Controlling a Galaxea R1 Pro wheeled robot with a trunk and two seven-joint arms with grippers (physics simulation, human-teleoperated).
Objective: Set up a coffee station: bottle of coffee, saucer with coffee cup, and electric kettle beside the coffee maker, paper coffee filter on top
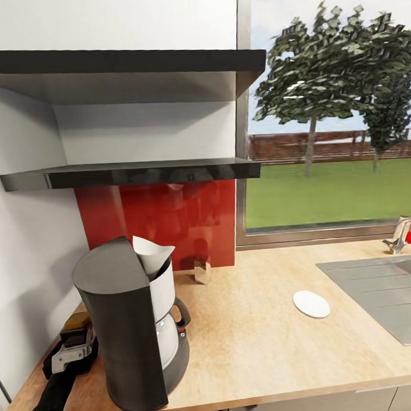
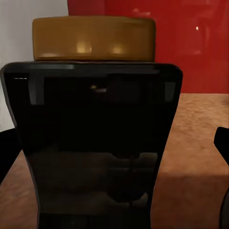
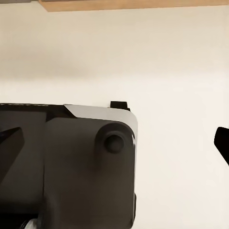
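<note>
Bottle of coffee [image 2: 95, 143] close between wide left gripper [image 2: 114, 157] fingers, base cut off.

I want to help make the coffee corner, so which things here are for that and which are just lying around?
For the job: coffee maker, paper coffee filter on top of it, saucer, bottle of coffee, countertop.
Just there: sink, tap, small brown thing by the red wall.

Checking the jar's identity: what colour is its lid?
Mustard yellow-brown; the bottle of coffee shows it best in the left wrist view.
</note>
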